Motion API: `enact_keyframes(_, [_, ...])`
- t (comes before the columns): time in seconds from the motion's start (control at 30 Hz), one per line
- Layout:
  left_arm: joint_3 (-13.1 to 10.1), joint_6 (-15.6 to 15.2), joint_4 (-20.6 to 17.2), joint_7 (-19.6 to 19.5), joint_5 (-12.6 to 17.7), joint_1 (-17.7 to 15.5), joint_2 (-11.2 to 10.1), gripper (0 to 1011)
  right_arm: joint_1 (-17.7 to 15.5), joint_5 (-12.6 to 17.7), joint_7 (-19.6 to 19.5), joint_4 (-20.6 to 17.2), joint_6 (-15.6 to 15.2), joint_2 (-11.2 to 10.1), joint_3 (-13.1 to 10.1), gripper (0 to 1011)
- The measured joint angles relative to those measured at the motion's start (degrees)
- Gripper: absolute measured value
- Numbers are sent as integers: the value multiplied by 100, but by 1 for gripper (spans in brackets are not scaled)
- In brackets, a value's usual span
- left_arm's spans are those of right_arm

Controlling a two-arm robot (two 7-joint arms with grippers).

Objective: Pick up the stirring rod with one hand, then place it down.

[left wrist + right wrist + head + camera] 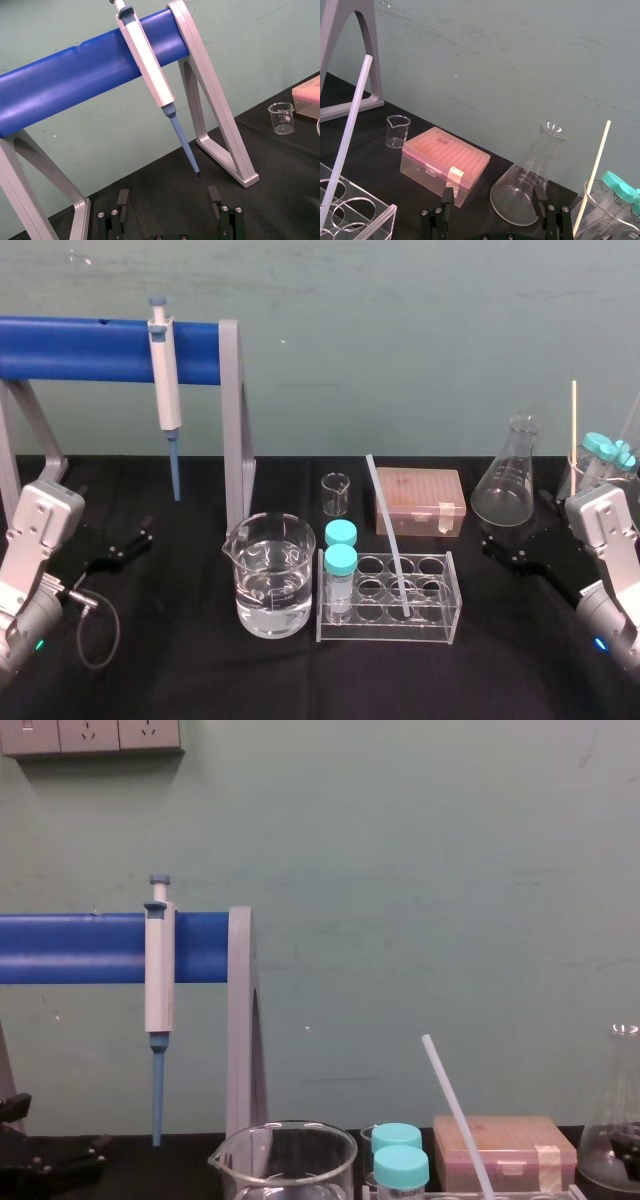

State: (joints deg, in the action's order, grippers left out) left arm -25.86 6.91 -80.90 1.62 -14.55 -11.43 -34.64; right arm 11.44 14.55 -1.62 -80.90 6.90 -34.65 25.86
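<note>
**Item: stirring rod (388, 540).** It leans in the clear tube rack (380, 630) at mid-desk. Its foot sits in a right-hand well of the rack and its top tilts back and towards the robot's left, rising above the pink tip box (420, 500). Nothing holds it.

**Neighbours.**
- Two blue-capped tubes (340, 560) stand in the rack's left wells.
- A beaker of water (268, 585) sits just beside the rack on the left.
- A conical flask (507, 480) stands to the right.

**Right gripper (493, 195).** It sits low over the desk (180, 680) at the right edge, near the flask and well apart from the rod. Its jaws are spread wide and empty, and they point forward and inward.

**Left gripper (168, 200).** It is parked at the left edge, below the pipette (150, 65) that hangs on the blue stand. Its jaws are likewise parted and empty.

**Step in hand (judged).** The reach to the rod has not begun, and the right arm looks the nearer candidate.

**Handling notes (judged).**
- Approach the free upper length, above the rack and clear of the capped tubes.
- Set the jaws square across the shaft and close gently, since the rod is thin and smooth and could slip or pivot.
- Lift along the rod's own tilt so the foot leaves its well without dragging the light rack.
- Keep the arm clear of the flask on the way in.
</note>
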Motion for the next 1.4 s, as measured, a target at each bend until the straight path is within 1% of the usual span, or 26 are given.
enact_keyframes(1.4, [0, 0, 0, 0, 0, 0, 0, 1000, 0, 0, 0, 0, 0, 0, 0, 1003])
